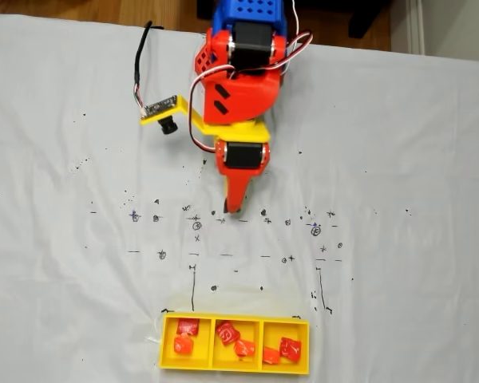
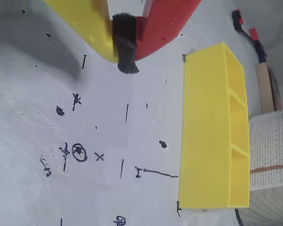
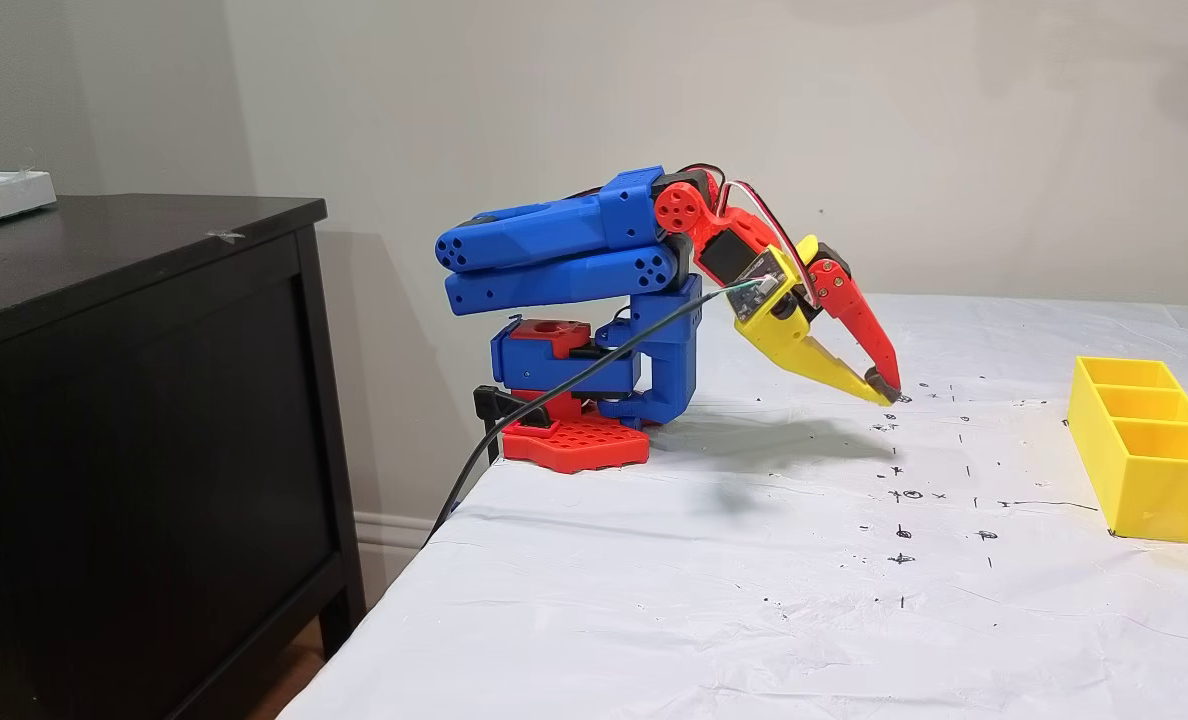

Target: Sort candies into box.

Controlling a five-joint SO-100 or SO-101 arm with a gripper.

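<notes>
Six small square wrapped candies (image 1: pixel 184 345), orange and red, lie two per compartment, left to right, in the low bright yellow plastic box (image 1: pixel 235 369) on the white-covered table (image 1: pixel 399 175); sorting looks finished, with the fingers (image 1: pixel 232 211) together, empty, well apart

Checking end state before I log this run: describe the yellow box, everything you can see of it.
The box is a low, long, bright yellow tray, plastic by its look, split into three square compartments in a row. It sits flat on the white sheet, well apart from the gripper. In a fixed view each compartment holds two candies, one red and one orange. Nothing else touches it.
</notes>
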